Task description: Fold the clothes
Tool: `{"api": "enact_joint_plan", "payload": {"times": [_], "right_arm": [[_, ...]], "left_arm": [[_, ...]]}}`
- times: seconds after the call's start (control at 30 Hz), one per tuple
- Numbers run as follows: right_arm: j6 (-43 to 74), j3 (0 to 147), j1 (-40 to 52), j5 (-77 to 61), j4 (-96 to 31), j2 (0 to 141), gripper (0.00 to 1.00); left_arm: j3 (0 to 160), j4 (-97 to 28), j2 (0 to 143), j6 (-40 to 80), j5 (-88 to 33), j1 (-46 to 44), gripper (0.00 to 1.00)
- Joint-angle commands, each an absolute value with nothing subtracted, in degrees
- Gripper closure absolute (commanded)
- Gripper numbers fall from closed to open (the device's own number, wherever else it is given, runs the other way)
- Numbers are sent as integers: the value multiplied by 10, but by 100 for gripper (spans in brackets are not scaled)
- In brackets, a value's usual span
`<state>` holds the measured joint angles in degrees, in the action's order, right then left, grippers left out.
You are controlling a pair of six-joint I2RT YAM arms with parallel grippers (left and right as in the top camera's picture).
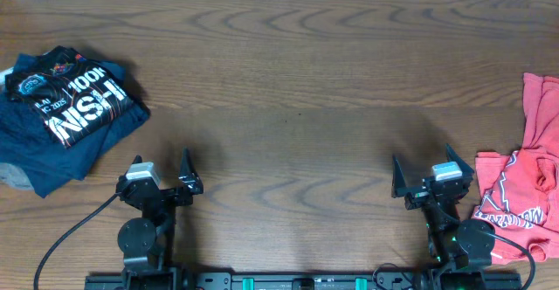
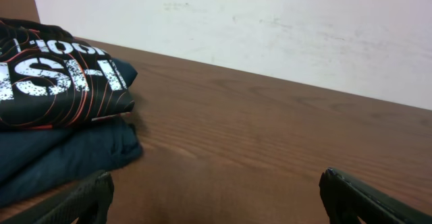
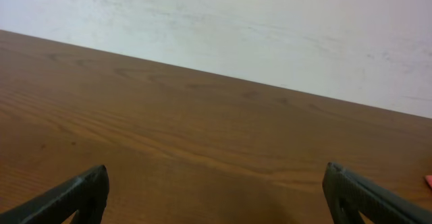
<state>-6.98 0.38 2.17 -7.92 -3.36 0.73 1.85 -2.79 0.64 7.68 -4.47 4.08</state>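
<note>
Coral-red T-shirt lies crumpled beside the right gripper, jaws apart; left gripper likewise. Best pinch one hem and drag it flat onto bare surface.

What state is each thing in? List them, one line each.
coral-red T-shirt: crumpled, unfolded, at the far right.
dark shirts: folded, stacked at the far left.
left gripper: jaws open, empty.
right gripper: jaws open, empty.
</note>
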Motion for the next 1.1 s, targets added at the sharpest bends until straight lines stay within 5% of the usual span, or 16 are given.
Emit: {"api": "enact_joint_plan", "payload": {"times": [0.0, 0.87, 1.07], "right_arm": [[-78, 3, 26, -79, -36, 8, 1], [-7, 8, 26, -76, -41, 8, 1], [-7, 66, 26, 25, -117, 13, 1]], "left_arm": [[2, -36, 7, 80, -44, 43, 2], [12, -40, 10, 84, -55, 43, 2], [70, -60, 56, 115, -75, 43, 2]]}}
